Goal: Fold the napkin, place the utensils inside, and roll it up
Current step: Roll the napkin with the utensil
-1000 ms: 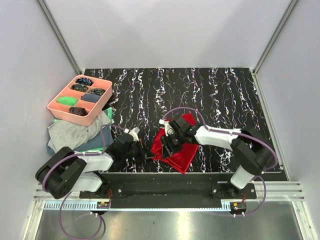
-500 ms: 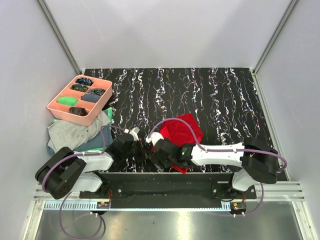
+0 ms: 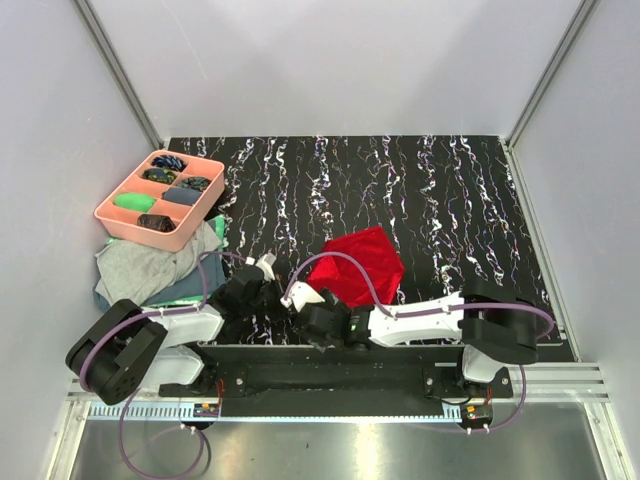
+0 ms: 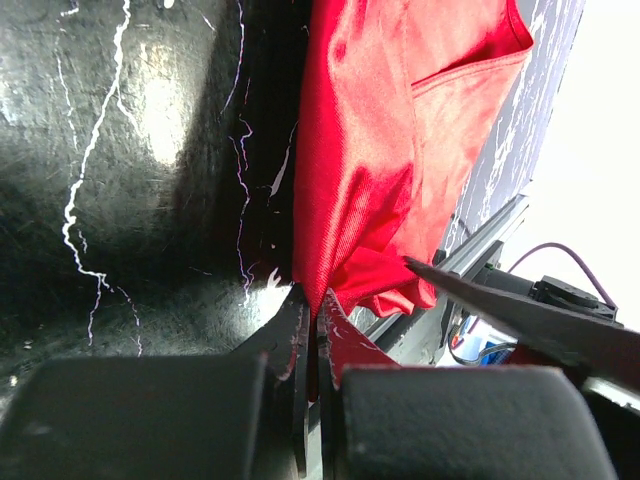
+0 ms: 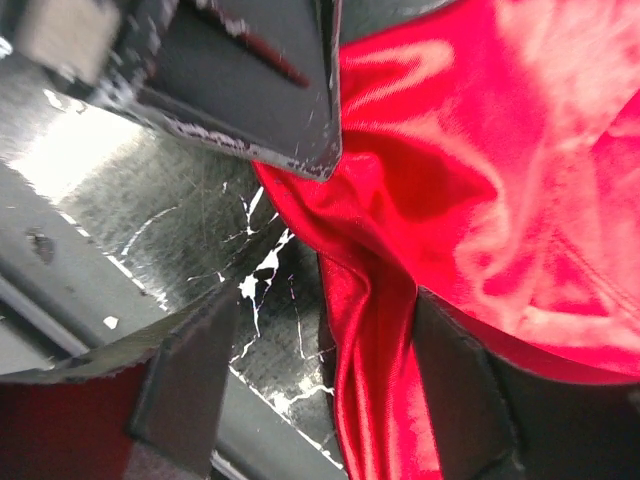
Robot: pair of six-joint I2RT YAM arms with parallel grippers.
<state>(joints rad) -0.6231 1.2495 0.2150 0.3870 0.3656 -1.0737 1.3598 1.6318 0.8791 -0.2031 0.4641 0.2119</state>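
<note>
The red napkin (image 3: 358,265) lies crumpled on the black marbled table, near the front edge. My left gripper (image 3: 287,299) is shut on its near-left corner; in the left wrist view the jaws pinch the cloth (image 4: 400,130) at the tip (image 4: 318,312). My right gripper (image 3: 305,318) sits right beside it, low over the front edge. It stands open (image 5: 325,375), with a bunched fold of napkin (image 5: 380,330) running between its fingers (image 5: 190,375) and nothing clamped. The utensils are out of view.
A pink compartment tray (image 3: 118,222) stands at the left, above a pile of grey, green and blue cloths (image 3: 140,268). The metal front rail (image 3: 330,352) runs just below both grippers. Grey walls close in the sides.
My right gripper let go, opened and swung down-left from over the napkin to the front edge beside the left gripper. The napkin now lies mostly uncovered. The left gripper kept its hold.
</note>
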